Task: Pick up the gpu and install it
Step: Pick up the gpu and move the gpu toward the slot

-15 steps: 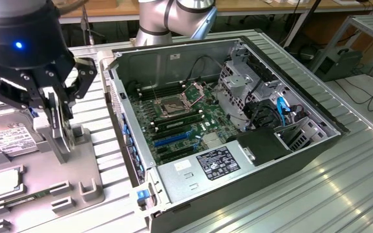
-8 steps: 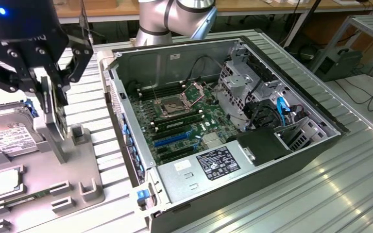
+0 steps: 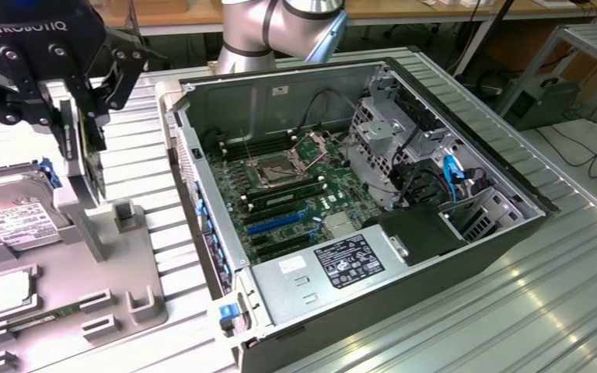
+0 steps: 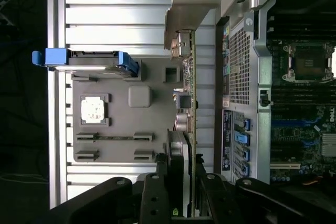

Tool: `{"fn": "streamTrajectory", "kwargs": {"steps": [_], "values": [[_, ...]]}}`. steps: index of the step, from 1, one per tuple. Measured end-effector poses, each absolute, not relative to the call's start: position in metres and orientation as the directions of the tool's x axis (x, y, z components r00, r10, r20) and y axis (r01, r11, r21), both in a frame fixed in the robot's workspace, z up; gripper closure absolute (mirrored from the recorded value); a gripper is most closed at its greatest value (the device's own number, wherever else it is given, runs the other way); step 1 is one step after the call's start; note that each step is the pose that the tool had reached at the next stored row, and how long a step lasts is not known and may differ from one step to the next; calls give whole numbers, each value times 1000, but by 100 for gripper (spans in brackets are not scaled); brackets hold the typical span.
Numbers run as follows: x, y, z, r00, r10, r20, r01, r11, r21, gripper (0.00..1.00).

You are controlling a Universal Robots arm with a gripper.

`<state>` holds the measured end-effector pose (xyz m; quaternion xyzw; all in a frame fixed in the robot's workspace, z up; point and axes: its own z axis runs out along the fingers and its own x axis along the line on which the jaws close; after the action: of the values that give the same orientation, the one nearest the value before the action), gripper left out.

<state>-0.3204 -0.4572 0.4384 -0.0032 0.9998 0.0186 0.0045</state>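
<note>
The hand (image 3: 83,130) pinches the gpu (image 3: 93,167) between its two fingers, one on each face, and the card hangs edge-down straight below it. In the wrist view the hand (image 4: 181,163) grips the card at its black cooler end, and the gpu (image 4: 184,114) runs away from the fingers to its silver bracket (image 4: 178,22). Under the hand lies a grey holder tray (image 3: 122,272) on the ribbed metal table (image 3: 547,295); whether the card's lower edge is clear of the tray's stand I cannot tell. Beside the hand, on that tray, rest a hard drive (image 3: 13,214) with blue rails, a processor chip (image 3: 8,291) and a memory stick (image 3: 50,315). Well apart from the hand, toward the exterior view's right, an open computer case (image 3: 277,93) shows its motherboard (image 3: 288,186)
</note>
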Motion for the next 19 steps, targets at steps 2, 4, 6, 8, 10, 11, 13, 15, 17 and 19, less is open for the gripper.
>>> {"fn": "streamTrajectory", "kwargs": {"steps": [2, 4, 6, 8, 10, 11, 13, 15, 17, 19], "values": [[-316, -457, 438, -1000, -6, -10, -6, 999, 37, 72], [-310, -456, 438, -1000, -6, -12, -7, 999, 37, 72], [-300, -456, 438, -1000, -6, -13, -7, 999, 37, 72], [-294, -456, 438, -1000, -6, -13, -7, 999, 37, 72], [-288, -455, 438, -1000, -6, -14, -7, 999, 37, 72], [-285, -455, 438, -1000, -6, -14, -7, 999, 37, 72], [-278, -455, 438, -1000, -6, -14, -7, 999, 37, 72], [-272, -455, 438, -1000, -6, -15, -7, 999, 37, 72], [-264, -454, 438, -1000, -6, -15, -7, 999, 37, 72], [-258, -454, 438, -1000, -6, -16, -7, 999, 37, 72]]}}
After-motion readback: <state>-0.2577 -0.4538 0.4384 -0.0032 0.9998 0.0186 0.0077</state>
